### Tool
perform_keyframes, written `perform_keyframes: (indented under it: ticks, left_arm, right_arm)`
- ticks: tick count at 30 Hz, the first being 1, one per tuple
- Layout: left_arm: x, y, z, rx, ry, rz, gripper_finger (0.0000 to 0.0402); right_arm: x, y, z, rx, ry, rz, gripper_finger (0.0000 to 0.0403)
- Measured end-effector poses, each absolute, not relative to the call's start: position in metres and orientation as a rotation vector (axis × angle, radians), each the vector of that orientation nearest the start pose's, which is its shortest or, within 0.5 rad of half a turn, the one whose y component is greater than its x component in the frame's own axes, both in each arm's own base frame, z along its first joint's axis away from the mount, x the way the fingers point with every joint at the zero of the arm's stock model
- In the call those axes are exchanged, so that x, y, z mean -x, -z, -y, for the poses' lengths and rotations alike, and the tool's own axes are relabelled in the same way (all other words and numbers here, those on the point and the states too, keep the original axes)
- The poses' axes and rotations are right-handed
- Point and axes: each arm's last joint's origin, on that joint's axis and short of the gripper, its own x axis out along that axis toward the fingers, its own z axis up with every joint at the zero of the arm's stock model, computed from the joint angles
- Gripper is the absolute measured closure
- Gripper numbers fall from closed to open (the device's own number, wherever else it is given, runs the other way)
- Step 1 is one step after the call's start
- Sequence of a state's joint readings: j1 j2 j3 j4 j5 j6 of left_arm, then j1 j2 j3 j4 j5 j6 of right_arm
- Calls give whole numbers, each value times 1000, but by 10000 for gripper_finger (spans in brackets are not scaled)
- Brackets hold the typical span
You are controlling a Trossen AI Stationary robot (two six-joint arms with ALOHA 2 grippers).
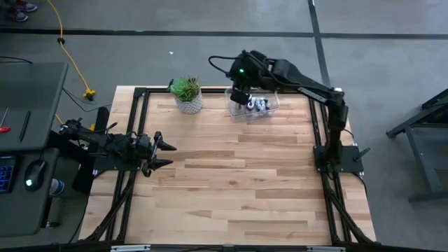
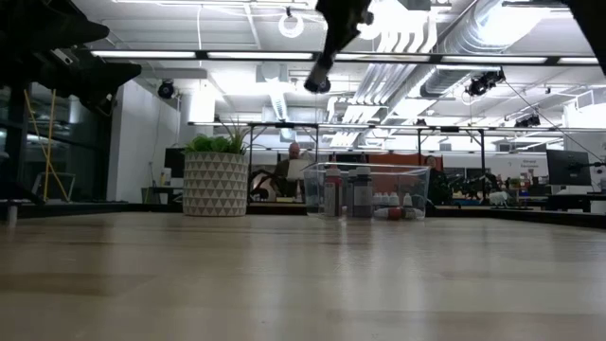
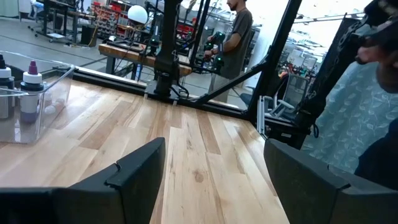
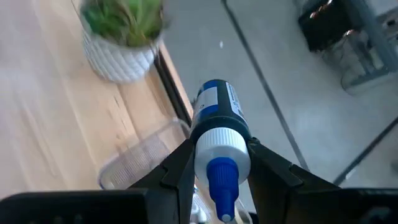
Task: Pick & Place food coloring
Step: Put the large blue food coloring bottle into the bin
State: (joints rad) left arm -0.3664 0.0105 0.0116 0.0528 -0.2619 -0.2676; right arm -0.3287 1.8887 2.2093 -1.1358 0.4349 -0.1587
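While parked at table's left edge, left gripper (image 1: 164, 153) wide open, empty. Farther back, right gripper (image 4: 214, 163) clamped on blue-topped bottle (image 4: 217, 134), raised over clear bin (image 1: 253, 105). Remaining bottles (image 2: 388, 201) inside bin. Plant (image 1: 187, 93) just beside bin.

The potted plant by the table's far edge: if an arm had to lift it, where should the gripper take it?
Grip the white pot across its round wall, below the leaves. Probably come in level from the side, since the spreading green leaves cover the top and block a descent from above.
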Motion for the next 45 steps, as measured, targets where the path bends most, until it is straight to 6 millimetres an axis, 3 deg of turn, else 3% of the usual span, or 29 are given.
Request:
perform_keyframes:
  ticks: [6, 13, 28, 45]
  left_arm:
    - [-93, -172, 28, 284, 111, 37, 130]
    - [-93, -172, 28, 284, 111, 37, 130]
    - [-93, -172, 28, 284, 111, 37, 130]
    - [-93, -172, 28, 284, 111, 37, 130]
  right_arm:
    - [-365, -389, 162, 183, 599, -1034, 290]
    - [-368, -369, 183, 129, 544, -1105, 290]
    - [-362, -352, 192, -70, 399, -1174, 290]
    - [-382, -295, 207, -151, 333, -1364, 288]
